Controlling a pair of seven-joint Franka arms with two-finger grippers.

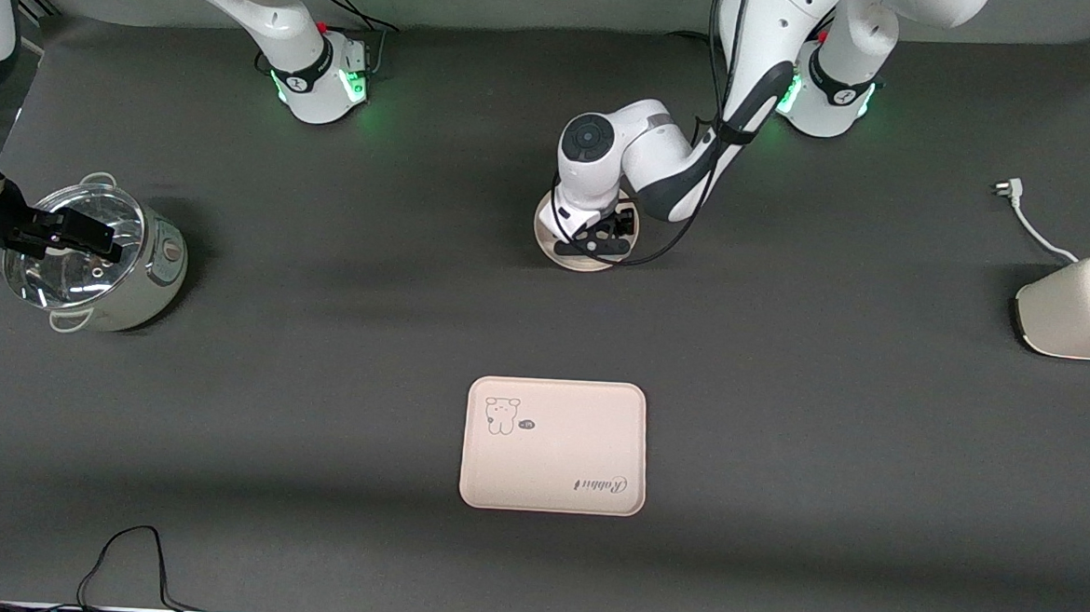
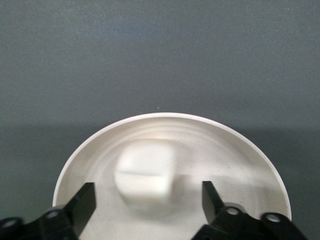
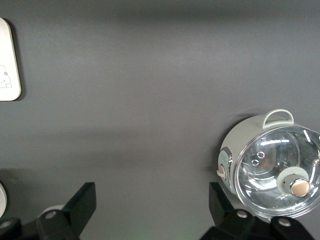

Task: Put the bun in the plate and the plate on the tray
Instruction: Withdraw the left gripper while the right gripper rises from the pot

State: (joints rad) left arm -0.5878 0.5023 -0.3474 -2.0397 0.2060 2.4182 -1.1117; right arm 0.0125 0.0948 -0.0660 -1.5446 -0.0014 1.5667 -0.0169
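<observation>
table (image 1: 782,402): plate (image 1: 548,247), tray (image 1: 553,445), pot (image 1: 100,259), toaster (image 1: 1081,311)

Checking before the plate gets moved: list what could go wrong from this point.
1. The bun lies loose in the plate; tilting the plate on the way to the tray may roll it out.
2. The left gripper is open around the bun; shutting now might pull it back off.
3. The right gripper, open over the pot, could knock its glass lid if it drops.

A lidded cooker pot (image 1: 100,259), a toaster (image 1: 1081,311) and its plug (image 1: 1008,189).
</observation>
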